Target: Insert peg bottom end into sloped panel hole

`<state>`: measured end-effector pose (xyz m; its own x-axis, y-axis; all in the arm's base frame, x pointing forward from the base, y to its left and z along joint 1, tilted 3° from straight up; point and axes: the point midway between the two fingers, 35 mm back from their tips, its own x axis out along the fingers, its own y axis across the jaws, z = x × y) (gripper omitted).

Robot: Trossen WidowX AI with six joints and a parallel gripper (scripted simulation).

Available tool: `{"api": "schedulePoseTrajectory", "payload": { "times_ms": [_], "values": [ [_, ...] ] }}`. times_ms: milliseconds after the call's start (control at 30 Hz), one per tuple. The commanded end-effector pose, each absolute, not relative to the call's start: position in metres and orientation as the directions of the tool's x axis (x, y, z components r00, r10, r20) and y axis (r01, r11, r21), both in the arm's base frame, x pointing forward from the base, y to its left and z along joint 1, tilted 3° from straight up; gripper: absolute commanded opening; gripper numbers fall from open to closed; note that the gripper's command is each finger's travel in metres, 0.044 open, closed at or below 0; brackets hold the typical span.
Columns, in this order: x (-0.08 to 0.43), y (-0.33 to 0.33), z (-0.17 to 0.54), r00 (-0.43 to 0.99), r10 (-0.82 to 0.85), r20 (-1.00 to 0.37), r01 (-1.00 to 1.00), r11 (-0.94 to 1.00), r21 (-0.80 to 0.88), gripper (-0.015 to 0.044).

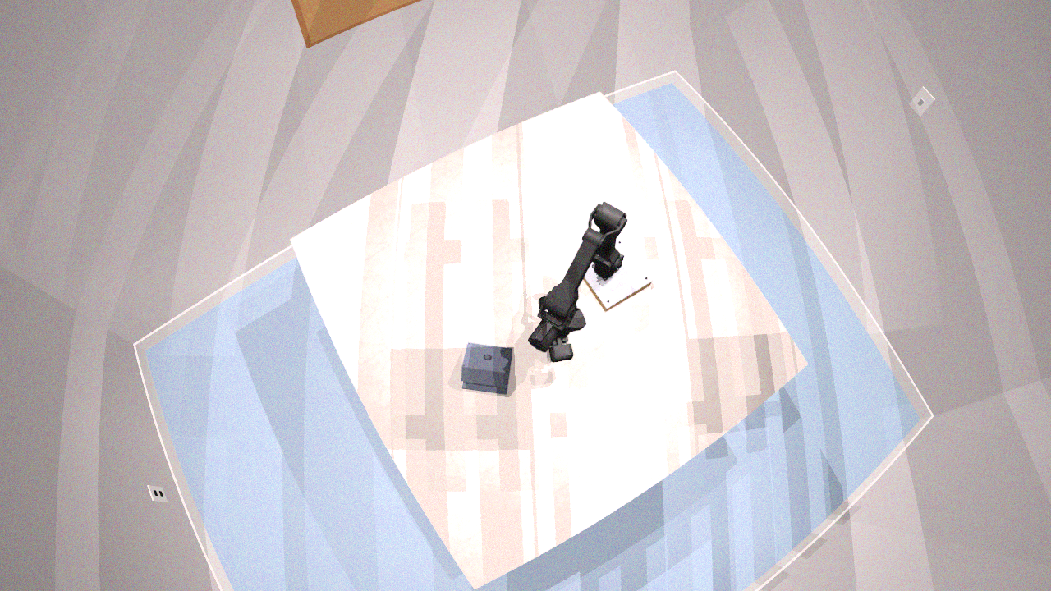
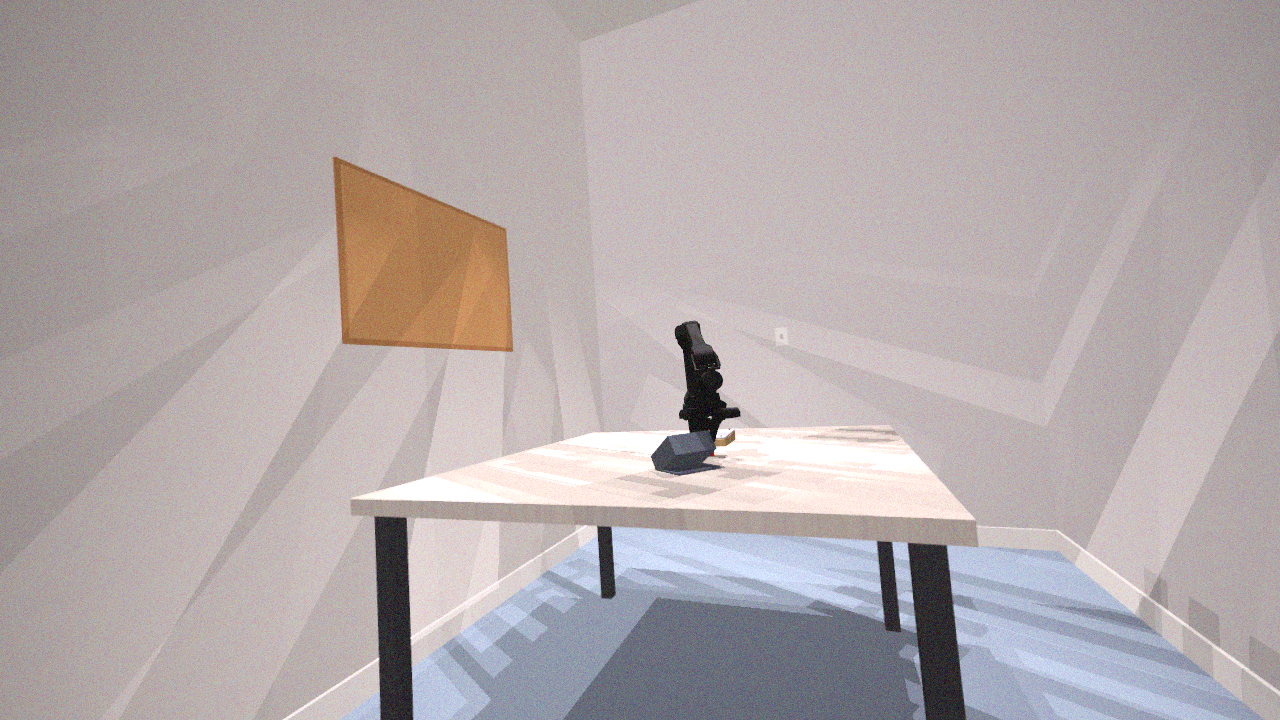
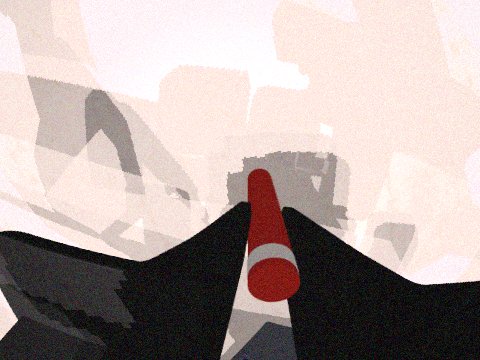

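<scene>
A round red peg (image 3: 268, 225) (image 2: 712, 453) with a grey band near its top stands about upright between my fingers. My gripper (image 3: 264, 214) points down and is shut on the peg, one black finger on each side, with the banded top above the fingertips. Whether the peg's bottom touches the table (image 1: 602, 411) (image 2: 537, 488) cannot be told for sure. The dark blue-grey sloped panel (image 1: 485, 377) (image 2: 684, 451) (image 3: 270, 345) stands a short way from the gripper, to its left in the top view. Its one hole (image 1: 487, 357) looks round and empty. The top view hides the peg behind the arm.
The arm's base plate (image 1: 624, 289) (image 2: 725, 437) lies behind the gripper, on the side away from the panel. The arm reaches over from it. An orange board (image 2: 425, 268) hangs on the wall, far from the arm.
</scene>
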<state>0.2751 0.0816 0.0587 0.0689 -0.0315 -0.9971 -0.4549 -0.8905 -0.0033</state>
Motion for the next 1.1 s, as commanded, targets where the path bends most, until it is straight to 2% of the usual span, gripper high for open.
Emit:
{"api": "schedulePoseTrajectory", "payload": {
  "times_ms": [0,67,1067],
  "values": [
    [0.275,0.082,0.059,0.070,-0.032,-0.997,-0.455,-0.890,-0.004,0.0013],
    [0.275,0.082,0.059,0.070,-0.032,-0.997,-0.455,-0.890,-0.004,0.0000],
    [0.274,0.087,0.139,0.065,-0.036,-0.997,-0.454,-0.891,0.002,0.0000]
  ]
}}
